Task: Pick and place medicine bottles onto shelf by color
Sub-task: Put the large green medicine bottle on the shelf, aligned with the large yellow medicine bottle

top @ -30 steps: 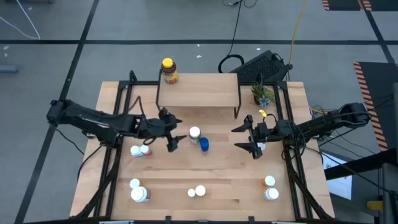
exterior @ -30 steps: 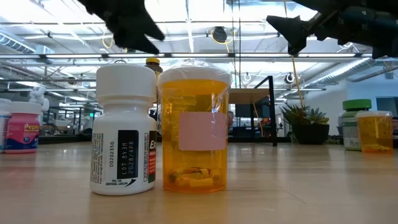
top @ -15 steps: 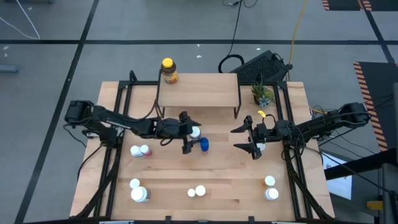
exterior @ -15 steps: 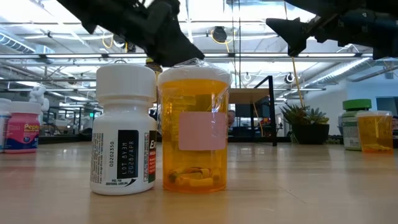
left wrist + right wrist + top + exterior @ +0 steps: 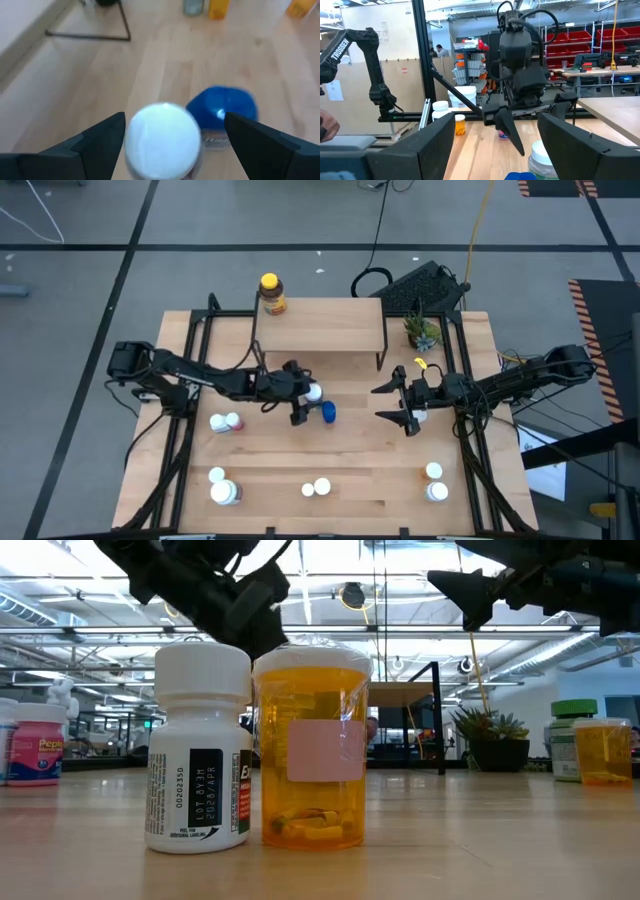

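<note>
A white-capped bottle (image 5: 314,392) and a blue bottle (image 5: 328,412) stand side by side on the table in front of the shelf (image 5: 318,326). My left gripper (image 5: 303,396) hovers open over them. In its wrist view the white cap (image 5: 162,141) and the blue cap (image 5: 222,107) lie between its two fingers; I cannot tell whether a finger touches either. A yellow-capped bottle (image 5: 271,294) stands at the shelf's far left corner. My right gripper (image 5: 378,402) waits open to the right, holding nothing.
More bottles stand about: a pink one (image 5: 226,422) at the left, white ones (image 5: 221,486) near left, a pair (image 5: 316,488) at the near middle and two (image 5: 435,481) near right. A potted plant (image 5: 421,330) is right of the shelf.
My left gripper has gone toward the table's right edge, from left of the white-capped bottle to over it and the blue bottle. No bottle has moved.
</note>
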`<state>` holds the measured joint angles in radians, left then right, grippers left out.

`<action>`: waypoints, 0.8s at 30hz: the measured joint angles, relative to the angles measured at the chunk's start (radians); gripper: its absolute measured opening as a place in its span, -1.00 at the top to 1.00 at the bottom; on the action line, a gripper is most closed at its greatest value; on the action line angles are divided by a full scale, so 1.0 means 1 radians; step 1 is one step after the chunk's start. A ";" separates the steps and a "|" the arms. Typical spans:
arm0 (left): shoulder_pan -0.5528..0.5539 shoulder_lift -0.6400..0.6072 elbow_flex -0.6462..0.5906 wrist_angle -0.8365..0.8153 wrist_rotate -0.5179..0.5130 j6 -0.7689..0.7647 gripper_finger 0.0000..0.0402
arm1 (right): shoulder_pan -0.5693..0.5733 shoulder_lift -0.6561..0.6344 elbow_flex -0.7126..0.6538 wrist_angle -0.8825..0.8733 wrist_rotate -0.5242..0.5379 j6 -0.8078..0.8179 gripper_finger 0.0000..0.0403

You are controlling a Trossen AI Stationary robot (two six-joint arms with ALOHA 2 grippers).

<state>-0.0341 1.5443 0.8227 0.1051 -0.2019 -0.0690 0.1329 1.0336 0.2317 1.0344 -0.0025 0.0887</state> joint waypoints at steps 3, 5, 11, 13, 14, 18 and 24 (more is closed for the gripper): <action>0.000 0.003 -0.001 -0.009 -0.030 -0.020 -0.71 | 0.000 0.000 0.000 0.000 0.000 0.000 -0.40; 0.002 0.001 0.000 0.000 -0.033 -0.020 -0.69 | 0.000 0.000 0.000 0.000 0.000 0.001 -0.40; 0.002 0.001 0.000 -0.005 -0.034 -0.019 -0.39 | 0.000 0.000 0.000 0.001 0.000 0.003 -0.40; 0.002 0.001 0.000 -0.012 -0.034 -0.016 -0.27 | 0.000 0.000 0.000 0.001 0.000 0.003 -0.40; 0.002 0.001 0.000 -0.014 -0.034 -0.015 -0.22 | 0.000 0.000 0.000 0.001 0.000 0.003 -0.40; 0.002 0.000 0.002 -0.019 -0.046 -0.007 -0.10 | 0.000 0.000 0.000 0.001 0.001 0.003 -0.40; 0.000 -0.009 0.002 -0.024 -0.038 0.007 -0.05 | 0.000 0.000 0.000 0.002 0.001 0.003 -0.40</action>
<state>-0.0341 1.5353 0.8244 0.0810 -0.2400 -0.0617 0.1329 1.0336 0.2314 1.0363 -0.0013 0.0921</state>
